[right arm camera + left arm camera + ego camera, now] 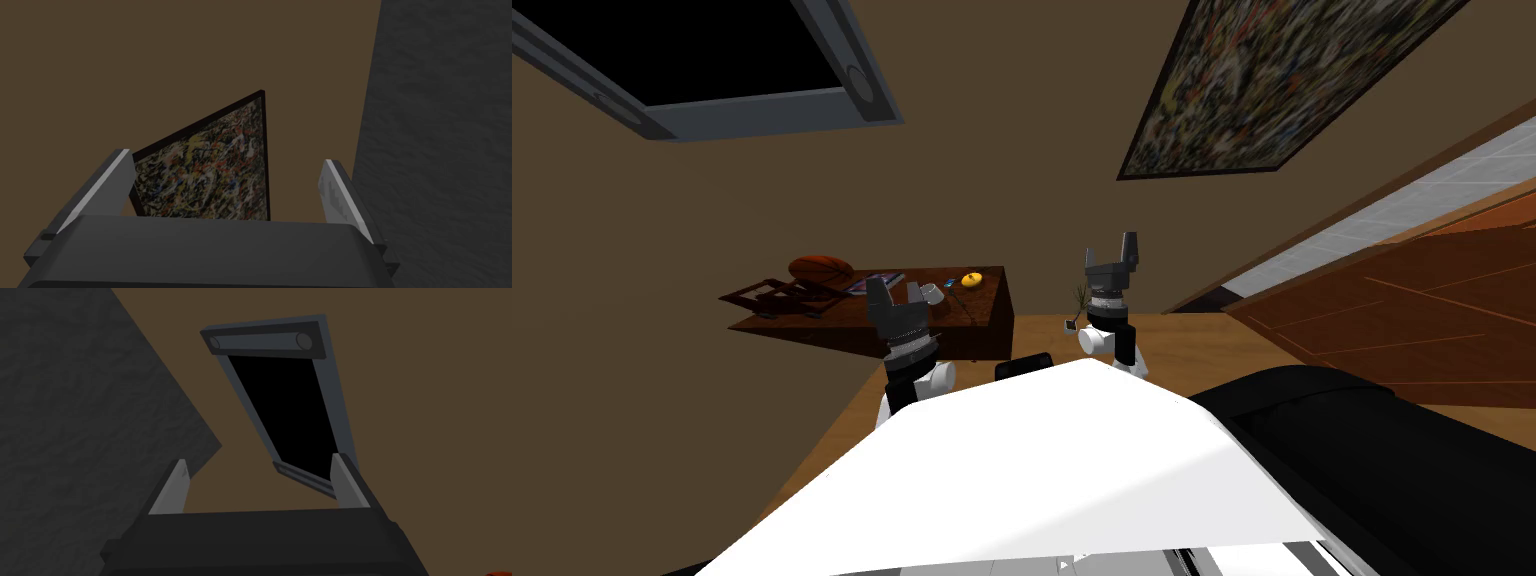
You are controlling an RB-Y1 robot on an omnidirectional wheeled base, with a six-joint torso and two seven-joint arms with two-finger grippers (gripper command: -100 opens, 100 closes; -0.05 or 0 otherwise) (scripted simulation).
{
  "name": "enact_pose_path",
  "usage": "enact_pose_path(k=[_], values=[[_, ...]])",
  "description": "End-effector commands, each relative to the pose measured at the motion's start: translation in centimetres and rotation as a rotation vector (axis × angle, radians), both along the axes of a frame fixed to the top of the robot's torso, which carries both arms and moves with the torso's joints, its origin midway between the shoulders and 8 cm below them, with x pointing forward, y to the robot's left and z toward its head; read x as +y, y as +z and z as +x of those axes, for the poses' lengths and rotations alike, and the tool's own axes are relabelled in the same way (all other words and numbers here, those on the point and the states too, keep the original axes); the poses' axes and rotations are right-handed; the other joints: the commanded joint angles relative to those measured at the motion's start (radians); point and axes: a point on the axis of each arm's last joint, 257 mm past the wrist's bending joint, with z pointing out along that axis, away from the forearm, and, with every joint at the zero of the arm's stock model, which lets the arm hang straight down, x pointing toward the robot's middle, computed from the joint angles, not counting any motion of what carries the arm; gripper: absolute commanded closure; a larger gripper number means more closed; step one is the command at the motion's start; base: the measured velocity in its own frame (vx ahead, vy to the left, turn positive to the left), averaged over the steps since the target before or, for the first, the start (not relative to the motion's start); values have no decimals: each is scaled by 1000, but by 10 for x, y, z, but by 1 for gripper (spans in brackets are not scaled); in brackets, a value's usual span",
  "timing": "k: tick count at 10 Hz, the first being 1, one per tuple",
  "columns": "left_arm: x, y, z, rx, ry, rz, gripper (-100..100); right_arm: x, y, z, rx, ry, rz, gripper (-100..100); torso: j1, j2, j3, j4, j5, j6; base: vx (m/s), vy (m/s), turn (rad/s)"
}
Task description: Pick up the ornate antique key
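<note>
Left end effector hangs raised, fingers spread wide, nothing in them. The key is too small to single out. Just past that end effector, small things dot the dark wooden worktop: a pale thing, a blue one, a yellow one. Further along sits a basketball. Right end effector is released too, held up well off the worktop's end.

The table is dark brown wood with a dull sheen. The floor beside it is paler, matt wood. On the table, the ball looks orange and matt. My fingers are smooth, matt grey.
</note>
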Motion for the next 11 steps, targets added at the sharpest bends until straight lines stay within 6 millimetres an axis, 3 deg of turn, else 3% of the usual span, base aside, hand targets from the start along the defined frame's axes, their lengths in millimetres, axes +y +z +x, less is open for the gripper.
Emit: enact_pose_path(k=[1, 6, 11], values=[[-1, -5, 2, 17, -5, 32, -100, 0, 0, 0, 0, 0, 0, 0, 0, 0, 0, 0, 0, 0, -11, 0, -21], [5, -38, 13, 128, 2, 200, -100, 0, 0, 0, 0, 0, 0, 0, 1, 3, 2, 1, 0, 0, -44, 3, -43], [34, -86, 25, 281, 54, 409, -100, 0, 0, 0, 0, 0, 0, 0, 0, 5, 3, 1, 0, 0, -75, 2, -75]])
